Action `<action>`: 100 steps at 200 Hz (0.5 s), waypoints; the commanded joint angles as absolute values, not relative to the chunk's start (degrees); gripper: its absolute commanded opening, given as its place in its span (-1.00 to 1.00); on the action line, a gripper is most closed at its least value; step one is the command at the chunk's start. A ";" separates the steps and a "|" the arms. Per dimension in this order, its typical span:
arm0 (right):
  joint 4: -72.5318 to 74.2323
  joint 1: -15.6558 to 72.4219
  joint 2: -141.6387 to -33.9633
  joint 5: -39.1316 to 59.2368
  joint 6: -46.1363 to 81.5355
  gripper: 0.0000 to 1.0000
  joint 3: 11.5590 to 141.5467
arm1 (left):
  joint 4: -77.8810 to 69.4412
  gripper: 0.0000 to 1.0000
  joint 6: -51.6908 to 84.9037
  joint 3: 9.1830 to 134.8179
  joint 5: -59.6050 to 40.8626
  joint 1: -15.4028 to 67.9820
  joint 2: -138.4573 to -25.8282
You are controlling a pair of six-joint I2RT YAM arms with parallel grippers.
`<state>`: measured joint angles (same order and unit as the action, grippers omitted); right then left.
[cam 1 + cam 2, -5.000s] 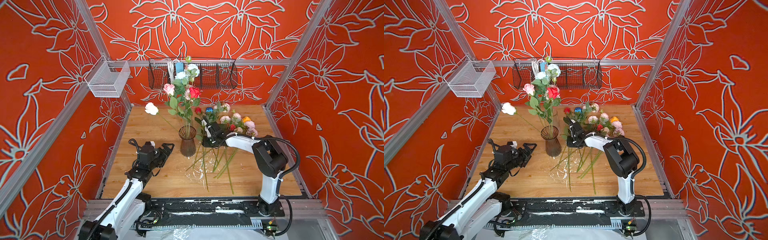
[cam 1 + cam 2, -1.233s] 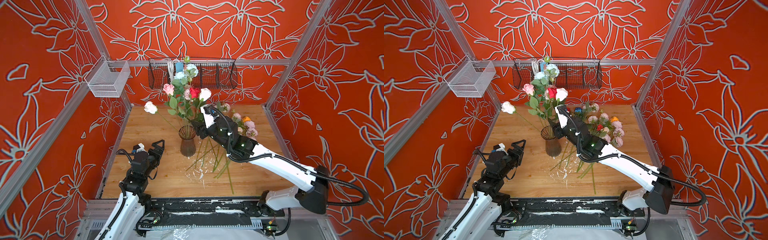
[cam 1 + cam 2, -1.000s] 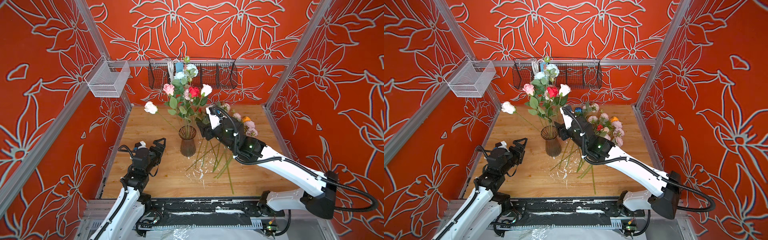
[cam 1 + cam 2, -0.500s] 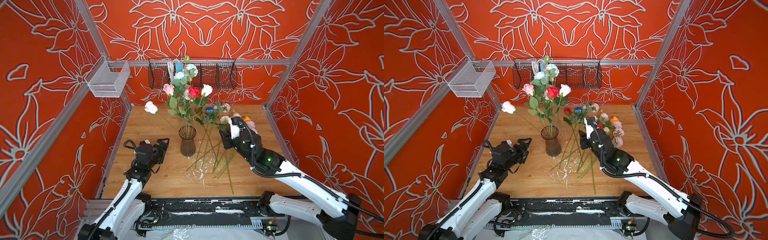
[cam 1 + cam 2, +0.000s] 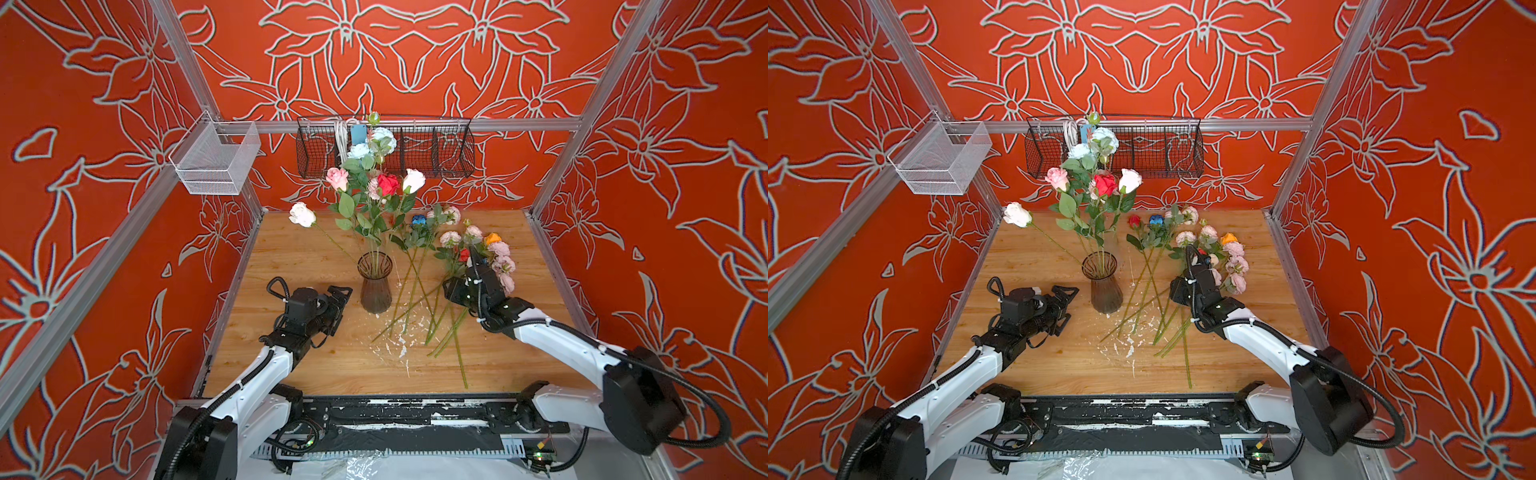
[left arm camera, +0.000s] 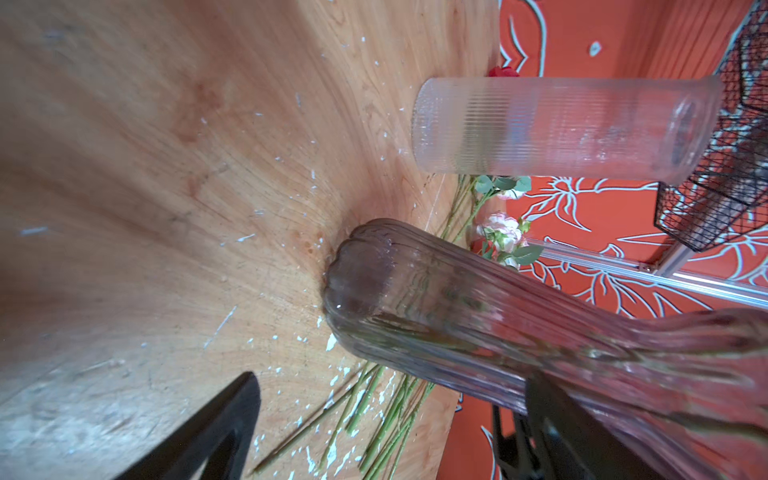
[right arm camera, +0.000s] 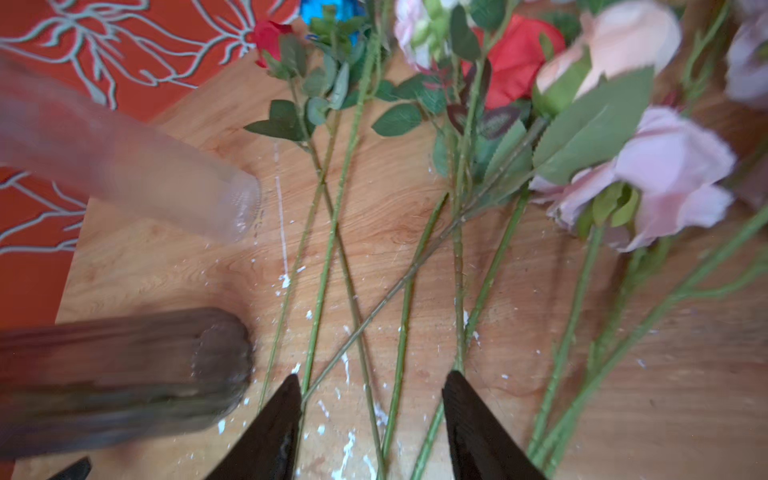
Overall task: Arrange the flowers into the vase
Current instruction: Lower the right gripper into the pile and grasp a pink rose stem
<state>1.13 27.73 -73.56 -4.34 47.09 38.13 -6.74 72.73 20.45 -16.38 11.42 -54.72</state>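
A dark ribbed glass vase stands mid-table, holding pink, red, white and pale blue flowers. More flowers lie loose to its right, stems fanned toward the front. My left gripper is open just left of the vase, not touching it. My right gripper is open low over the loose stems. Several stems lie under the gap between its fingers, and none is gripped.
A clear ribbed glass cylinder stands behind the vase. A black wire basket hangs on the back wall and a white mesh basket on the left rail. White flecks dot the wooden table.
My right gripper has left the vase, with a white rose now standing in it, and moved over the loose stems on the right. My left gripper has edged closer to the vase.
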 commanded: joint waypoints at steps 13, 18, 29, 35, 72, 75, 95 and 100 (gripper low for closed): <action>15.19 23.49 -81.84 0.94 64.35 0.12 36.47 | -6.51 0.98 72.26 19.96 -15.53 11.87 -51.42; 16.59 22.96 -83.43 2.15 64.82 0.09 36.60 | -6.06 0.97 72.16 19.93 -15.31 11.86 -50.83; 18.97 22.43 -86.43 3.33 65.31 0.02 37.02 | -5.23 0.97 71.81 19.62 -14.72 11.83 -49.51; 19.70 22.16 -87.70 3.74 65.62 0.00 37.38 | -4.90 0.97 71.81 19.41 -14.39 11.86 -48.80; 20.96 21.62 -93.56 5.59 68.17 -0.10 39.55 | -4.04 0.97 72.20 17.42 -12.16 11.87 -44.57; 21.56 21.54 -94.03 5.69 68.26 -0.10 39.55 | -3.98 0.97 72.16 17.27 -12.01 11.91 -44.23; 23.74 21.28 -96.54 6.70 68.97 -0.20 40.41 | -3.87 0.97 72.16 16.65 -10.84 11.87 -42.45; 23.58 21.09 -97.03 7.02 69.25 -0.25 40.79 | -3.72 0.97 72.24 16.54 -10.57 11.86 -42.14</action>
